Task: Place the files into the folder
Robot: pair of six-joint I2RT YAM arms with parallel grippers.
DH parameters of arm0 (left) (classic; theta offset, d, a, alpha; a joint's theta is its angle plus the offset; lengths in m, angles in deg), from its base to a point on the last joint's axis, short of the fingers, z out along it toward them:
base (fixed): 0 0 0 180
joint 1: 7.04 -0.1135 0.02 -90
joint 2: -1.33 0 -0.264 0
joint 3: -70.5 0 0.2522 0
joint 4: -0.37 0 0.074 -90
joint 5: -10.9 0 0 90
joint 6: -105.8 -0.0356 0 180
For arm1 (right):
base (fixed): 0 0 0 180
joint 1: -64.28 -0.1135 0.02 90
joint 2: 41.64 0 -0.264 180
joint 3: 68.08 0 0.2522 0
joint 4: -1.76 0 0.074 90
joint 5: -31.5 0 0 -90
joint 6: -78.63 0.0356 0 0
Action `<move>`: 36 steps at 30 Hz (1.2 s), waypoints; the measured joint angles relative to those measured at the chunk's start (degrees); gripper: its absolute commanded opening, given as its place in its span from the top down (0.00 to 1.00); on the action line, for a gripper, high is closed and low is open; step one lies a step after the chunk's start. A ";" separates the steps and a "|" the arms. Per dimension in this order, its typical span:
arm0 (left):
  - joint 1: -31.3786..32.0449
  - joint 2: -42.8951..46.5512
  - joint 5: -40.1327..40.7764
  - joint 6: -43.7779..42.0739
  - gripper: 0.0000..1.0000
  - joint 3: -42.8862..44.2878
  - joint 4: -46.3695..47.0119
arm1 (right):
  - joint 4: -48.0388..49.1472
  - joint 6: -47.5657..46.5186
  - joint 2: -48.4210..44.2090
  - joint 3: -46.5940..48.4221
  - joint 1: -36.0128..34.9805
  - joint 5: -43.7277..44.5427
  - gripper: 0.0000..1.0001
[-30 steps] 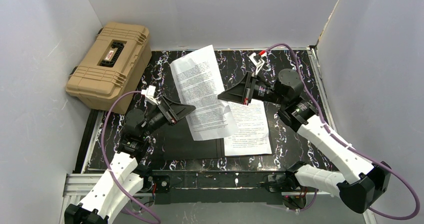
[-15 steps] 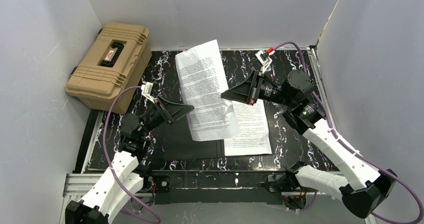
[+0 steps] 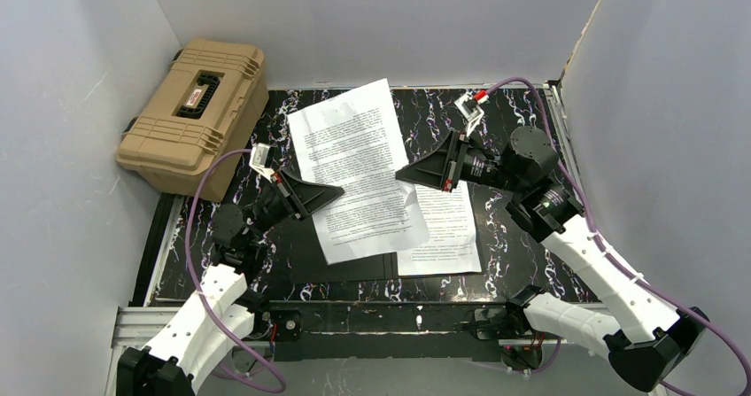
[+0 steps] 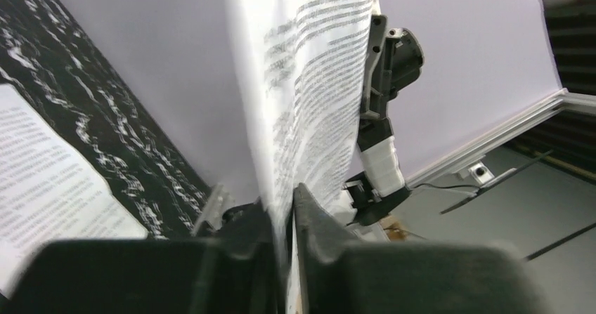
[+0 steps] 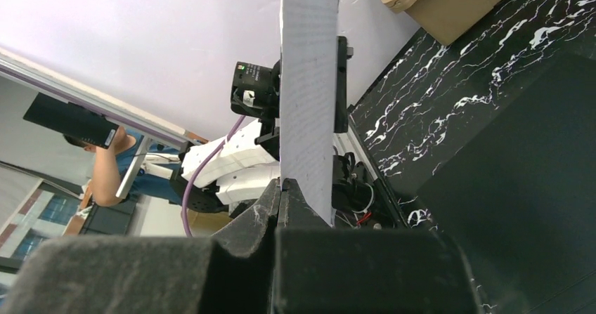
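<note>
Between the tools, the printed sheet (image 3: 359, 170) is held aloft. The right tool (image 3: 400, 173) is clamped on one edge, and the left tool (image 3: 339, 190), wide earlier, is now nipped onto the opposite edge. The open folder (image 3: 292, 247) lies beneath; lowering is judged next.

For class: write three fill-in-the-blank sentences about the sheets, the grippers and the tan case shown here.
1. The left gripper and right gripper pinch the raised sheet at ____ edges.
2. The other sheet lies flat nearer the ____ arm.
3. The tan case stands beyond the ____ arm.
Missing words: opposite; right; left.
</note>
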State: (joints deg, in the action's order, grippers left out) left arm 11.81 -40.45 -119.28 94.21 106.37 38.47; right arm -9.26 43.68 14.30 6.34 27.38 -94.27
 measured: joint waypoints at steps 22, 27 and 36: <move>0.00 0.72 -2.82 0.20 1.00 0.52 0.87 | -0.20 -4.76 4.70 -0.96 0.00 -0.04 0.58; 0.00 -0.37 -3.41 0.00 1.00 1.11 0.92 | 2.27 -3.98 6.40 -1.55 -0.42 -0.76 0.68; 0.00 -2.73 -3.82 -0.81 0.99 1.42 0.35 | 3.74 -4.46 6.51 -2.36 -0.68 -0.48 0.99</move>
State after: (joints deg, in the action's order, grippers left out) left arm 11.81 -43.18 -123.11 93.41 107.79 38.82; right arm -5.52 39.22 20.82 3.98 26.70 -94.75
